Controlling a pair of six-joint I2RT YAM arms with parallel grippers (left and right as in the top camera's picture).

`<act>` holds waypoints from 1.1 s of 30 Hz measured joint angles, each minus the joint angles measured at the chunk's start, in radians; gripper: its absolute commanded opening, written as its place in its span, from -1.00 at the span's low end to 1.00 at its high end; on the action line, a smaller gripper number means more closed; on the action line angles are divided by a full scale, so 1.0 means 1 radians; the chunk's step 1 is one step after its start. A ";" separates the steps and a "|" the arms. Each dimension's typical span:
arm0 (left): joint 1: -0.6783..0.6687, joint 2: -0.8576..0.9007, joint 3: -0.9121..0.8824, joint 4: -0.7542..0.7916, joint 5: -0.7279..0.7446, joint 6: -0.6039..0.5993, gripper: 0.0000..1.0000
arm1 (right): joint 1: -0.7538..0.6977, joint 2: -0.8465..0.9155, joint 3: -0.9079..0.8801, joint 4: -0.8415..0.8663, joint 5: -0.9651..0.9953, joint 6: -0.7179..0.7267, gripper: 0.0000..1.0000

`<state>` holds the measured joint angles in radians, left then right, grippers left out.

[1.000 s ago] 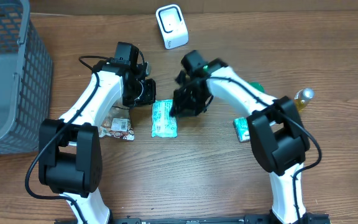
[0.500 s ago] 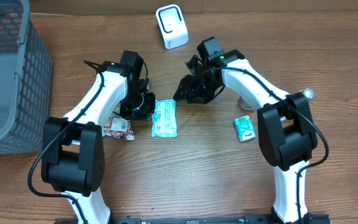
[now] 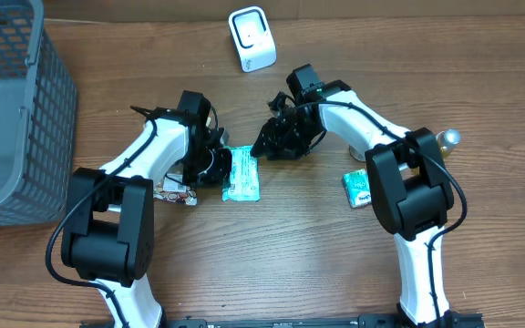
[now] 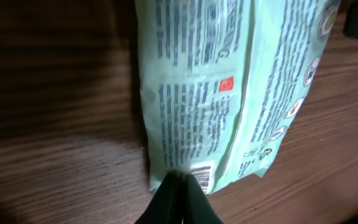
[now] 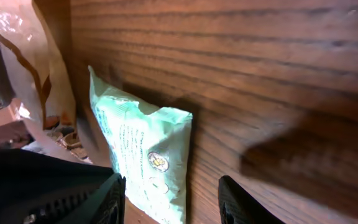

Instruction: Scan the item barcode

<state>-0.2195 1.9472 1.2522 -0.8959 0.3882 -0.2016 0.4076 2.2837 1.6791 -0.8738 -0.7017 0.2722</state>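
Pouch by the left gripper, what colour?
Mint green pouch with dark print; left wrist view shows it best.

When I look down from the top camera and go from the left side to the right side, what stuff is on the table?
Grey basket → small crinkly snack wrapper → mint-green packet → small green box → bottle with a shiny cap.

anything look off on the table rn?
Nothing spilled or torn. One oddity: the left gripper, tips shut, meets the packet right at its barcode corner, so it may block a scan. The packet lies flat, well short of the scanner.
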 measured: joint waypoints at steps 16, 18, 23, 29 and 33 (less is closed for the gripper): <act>0.000 0.000 -0.035 0.044 -0.015 0.002 -0.92 | 0.006 0.010 -0.108 0.270 -0.092 0.064 -0.12; 0.000 0.000 -0.035 0.044 -0.018 0.002 -0.92 | 0.014 0.007 -0.129 0.320 -0.106 0.083 -0.12; 0.000 0.000 -0.036 0.043 -0.025 0.002 -0.92 | 0.038 0.002 -0.161 0.385 -0.121 0.124 -0.24; 0.000 0.000 -0.036 0.040 -0.042 0.002 -0.92 | 0.048 0.002 -0.174 0.382 -0.104 0.146 -0.63; 0.000 0.000 -0.036 0.040 -0.051 0.003 -0.92 | 0.049 0.002 -0.177 0.383 -0.101 0.146 -0.76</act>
<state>-0.2195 1.9472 1.2160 -0.8555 0.3367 -0.1989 0.4568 2.2856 1.5021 -0.4911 -0.8032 0.4179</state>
